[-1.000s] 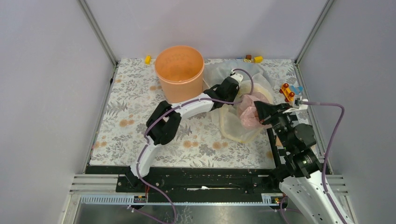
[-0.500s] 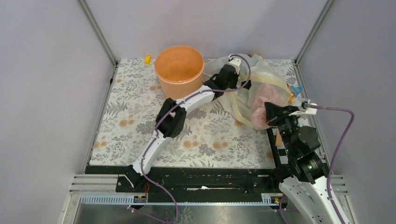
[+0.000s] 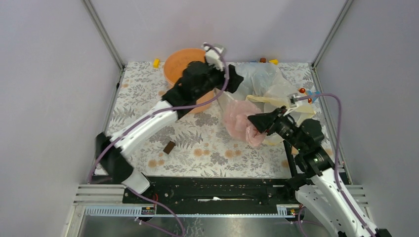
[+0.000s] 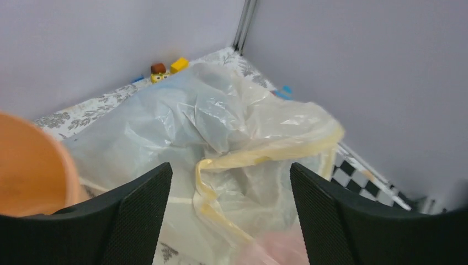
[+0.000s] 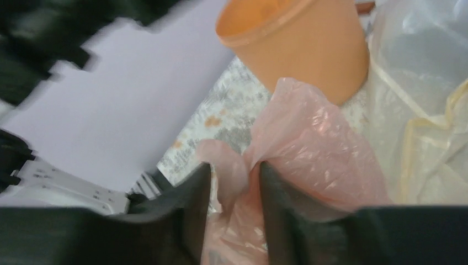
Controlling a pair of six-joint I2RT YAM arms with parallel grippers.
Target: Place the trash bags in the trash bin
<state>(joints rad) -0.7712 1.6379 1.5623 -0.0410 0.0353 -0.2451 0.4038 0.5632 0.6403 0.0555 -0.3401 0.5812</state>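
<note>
The pink trash bag (image 3: 237, 118) hangs crumpled above the floral mat, right of the peach-orange trash bin (image 3: 177, 61). My right gripper (image 3: 253, 123) is at the bag's right edge. In the right wrist view its jaws (image 5: 235, 165) stand apart, open, with a loose fold of the pink bag (image 5: 314, 160) between them and the bin (image 5: 298, 38) beyond. My left gripper (image 3: 236, 79) hangs high beside the bin and the left arm covers part of the rim. In the left wrist view it (image 4: 229, 168) is wide open with nothing in it, the bin's wall (image 4: 27, 165) at the left.
A clear whitish bag (image 3: 259, 76) with a pale yellow rim band is heaped at the back right, behind the pink one. Small toy blocks (image 3: 267, 61) and a yellow block (image 3: 156, 62) sit along the back wall. A small brown piece (image 3: 169, 147) lies on the mat.
My left arm rose and swung left toward the bin, and its jaws opened, letting go of the heaped bag. My right gripper carried the pink bag leftward, then its jaws parted.
</note>
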